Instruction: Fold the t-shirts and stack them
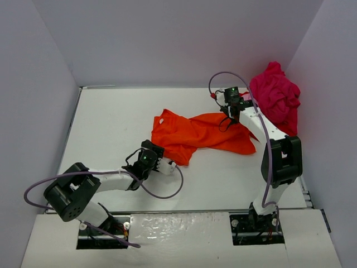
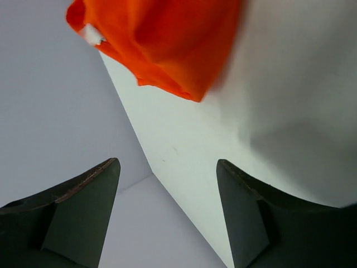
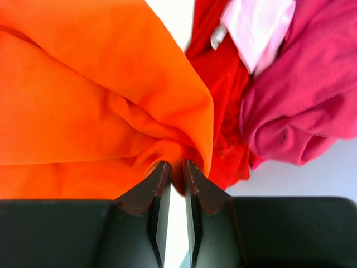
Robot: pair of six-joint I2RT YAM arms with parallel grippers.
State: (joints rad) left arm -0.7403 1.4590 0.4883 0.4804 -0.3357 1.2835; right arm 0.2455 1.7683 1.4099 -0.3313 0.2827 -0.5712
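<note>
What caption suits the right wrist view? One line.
Right gripper, jaws nearly together, at an orange t-shirt fold; red t-shirt and magenta t-shirt beside it.

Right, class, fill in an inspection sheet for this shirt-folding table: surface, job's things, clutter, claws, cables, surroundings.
Surface: white table, shirts lying on it.
Job's things: orange t-shirt spread mid-table, unfolded; magenta t-shirt bunched in the far right corner; red t-shirt crumpled between them.
Clutter: nothing seen.
Claws: left claw open, empty, just short of the orange t-shirt; right claw pinching a fold of it.
Cables: a purple cable loops at each arm.
Surroundings: plain white walls on three sides.
</note>
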